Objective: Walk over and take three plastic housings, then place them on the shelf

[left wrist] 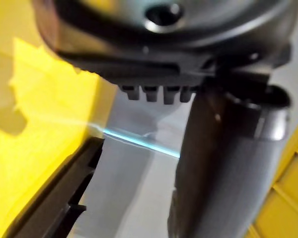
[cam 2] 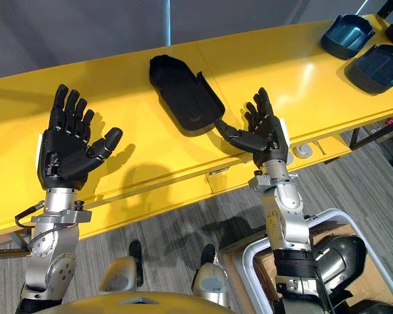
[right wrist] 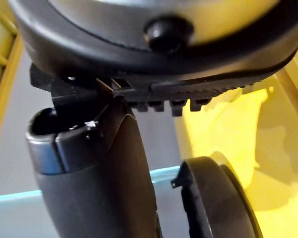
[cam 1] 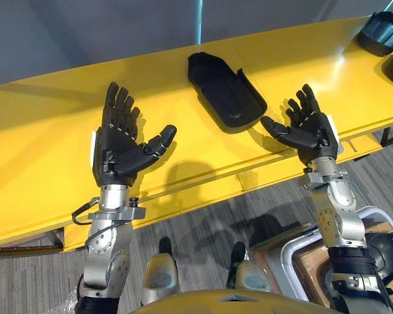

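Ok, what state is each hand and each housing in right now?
Left hand: open, palm inward, holding nothing.
Right hand: open, palm inward, holding nothing.
Black plastic housing: lying hollow side up on the yellow table, between the hands, not gripped.
Teal-lined housing: lying hollow side up at the table's far right.
Dark housing: lying beside the teal-lined one, hollow side up.

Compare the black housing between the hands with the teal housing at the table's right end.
The black housing is long and shallow; the teal housing is short and rounded. The black housing lies between the left hand and right hand; the teal housing lies far right. Both rest hollow side up on the yellow table.
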